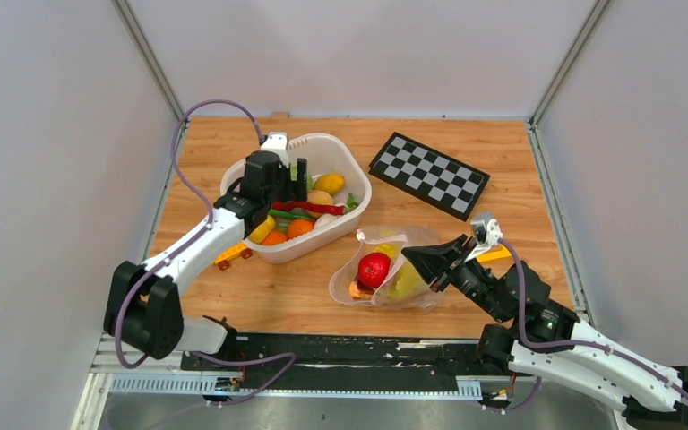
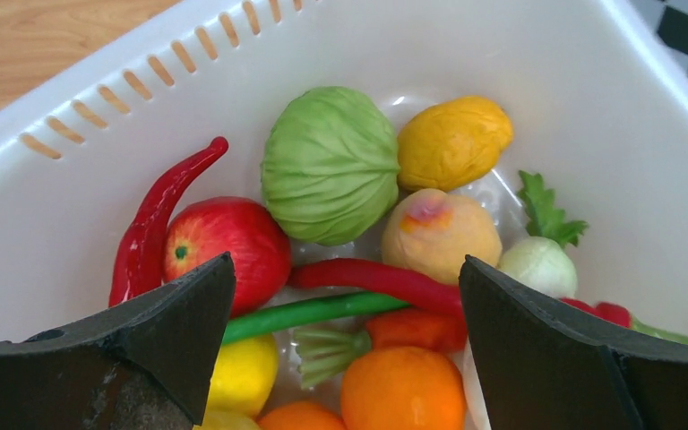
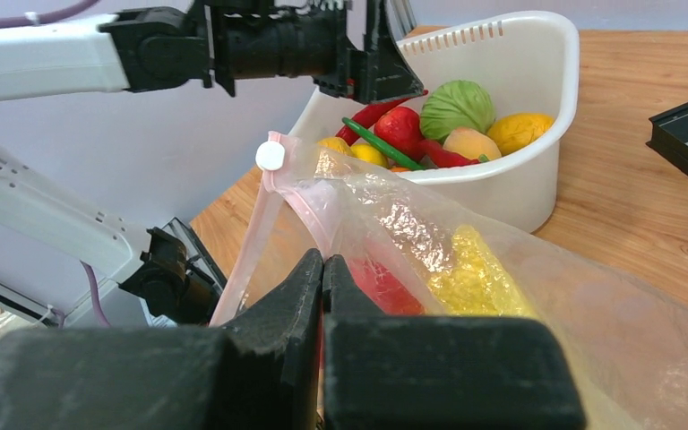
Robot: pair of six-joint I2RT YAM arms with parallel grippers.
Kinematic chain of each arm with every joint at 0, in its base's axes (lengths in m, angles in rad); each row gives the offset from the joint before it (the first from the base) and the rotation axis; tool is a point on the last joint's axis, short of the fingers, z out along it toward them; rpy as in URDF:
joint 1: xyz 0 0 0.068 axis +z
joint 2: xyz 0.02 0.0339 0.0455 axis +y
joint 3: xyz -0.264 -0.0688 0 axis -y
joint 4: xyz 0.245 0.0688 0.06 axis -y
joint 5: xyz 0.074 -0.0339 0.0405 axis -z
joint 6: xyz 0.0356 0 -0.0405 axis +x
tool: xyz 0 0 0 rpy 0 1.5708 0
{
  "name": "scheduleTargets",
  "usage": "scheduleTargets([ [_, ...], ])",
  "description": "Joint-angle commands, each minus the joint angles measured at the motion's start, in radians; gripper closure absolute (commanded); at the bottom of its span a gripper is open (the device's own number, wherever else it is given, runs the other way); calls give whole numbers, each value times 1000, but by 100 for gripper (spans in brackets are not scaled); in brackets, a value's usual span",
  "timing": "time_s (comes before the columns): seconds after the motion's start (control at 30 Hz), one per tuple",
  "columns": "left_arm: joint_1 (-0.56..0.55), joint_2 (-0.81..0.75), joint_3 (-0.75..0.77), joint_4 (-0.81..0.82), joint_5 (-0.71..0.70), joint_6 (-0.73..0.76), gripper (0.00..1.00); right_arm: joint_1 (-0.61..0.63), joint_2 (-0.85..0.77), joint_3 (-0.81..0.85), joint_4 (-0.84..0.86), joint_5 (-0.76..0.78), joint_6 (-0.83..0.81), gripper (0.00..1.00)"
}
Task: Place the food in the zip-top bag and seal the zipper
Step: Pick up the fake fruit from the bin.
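The food lies mostly in a white basket (image 1: 322, 244): a green cabbage (image 2: 329, 163), a red apple (image 2: 228, 246), a red chilli (image 2: 385, 278), a green chilli (image 2: 313, 311) and an orange (image 2: 401, 390). My left gripper (image 2: 348, 260) hangs open just above this pile and holds nothing. The clear zip-top bag (image 1: 385, 246) lies on the table in front of the basket, with a red fruit (image 1: 374, 269) and a yellow piece (image 3: 470, 273) inside. My right gripper (image 3: 322, 257) is shut on the bag's mouth edge beside the pink zipper (image 3: 300, 202), holding the mouth up.
A black-and-white checkerboard (image 1: 428, 173) lies at the back right. A yellow toy car (image 1: 233, 257) sits against the basket's left front, under my left arm. A white slider tab (image 3: 270, 156) sits at the zipper's raised end. Grey walls close in the table's sides.
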Motion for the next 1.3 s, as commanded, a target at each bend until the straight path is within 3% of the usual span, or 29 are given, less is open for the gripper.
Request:
scheduleTargets([
  [0.0, 35, 97, 40, 107, 4, -51, 0, 1, -32, 34, 3, 16, -6, 100],
  [0.17, 43, 195, 71, 164, 17, -58, 2, 1, -39, 31, -2, 26, -12, 100],
  [0.33, 44, 169, 58, 87, 20, -77, 2, 1, -38, 39, -20, 29, -22, 100],
  [0.53, 43, -3, -100, 133, -183, -78, 0, 2, -32, 30, -1, 35, -27, 99],
  [0.7, 47, 53, -83, 93, -254, -49, 0, 1, -8, 39, 0, 20, -27, 99],
  [0.97, 98, 279, 50, 0, -132, 7, 15, 1, -14, 59, -32, 30, -30, 99],
  [1.17, 115, 342, 54, -1, -174, 6, 17, 1, -25, 52, -30, 37, -33, 99],
  [1.27, 117, 359, 51, 1, -154, 7, 29, 1, -21, 49, -21, 36, -32, 99],
])
